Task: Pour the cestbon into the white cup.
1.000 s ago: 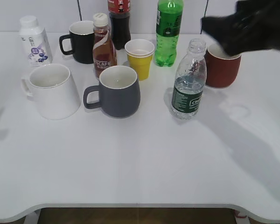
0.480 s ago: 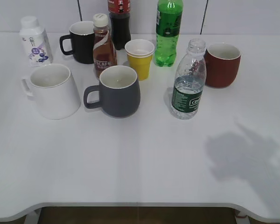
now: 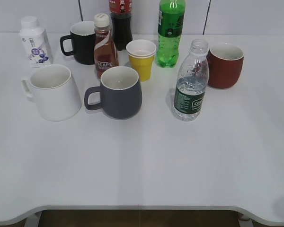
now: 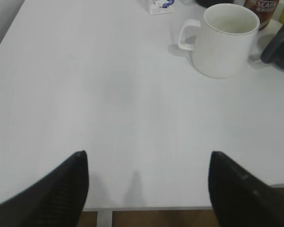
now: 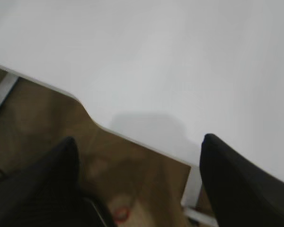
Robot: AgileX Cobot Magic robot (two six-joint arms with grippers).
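The cestbon (image 3: 191, 80), a clear ribbed bottle with a dark green label and no cap, stands upright right of centre, part full of water. The white cup (image 3: 53, 92) stands at the left, handle to the left, and looks empty; it also shows in the left wrist view (image 4: 225, 40). Neither gripper shows in the exterior view. My left gripper (image 4: 146, 187) is open and empty over the table's front left edge, well short of the cup. My right gripper (image 5: 139, 182) is open and empty over the table's front edge, with floor below it.
A grey mug (image 3: 118, 92) stands between cup and cestbon. Behind are a brown coffee bottle (image 3: 105, 46), a black mug (image 3: 80, 42), a yellow paper cup (image 3: 141, 59), a green soda bottle (image 3: 170, 32), a dark cola bottle (image 3: 120, 21), a red mug (image 3: 226, 65) and a white bottle (image 3: 34, 41).
The right arm, seen over the red mug a second ago, has pulled out of the exterior view; its shadow moved toward the front right corner. The objects have not moved.
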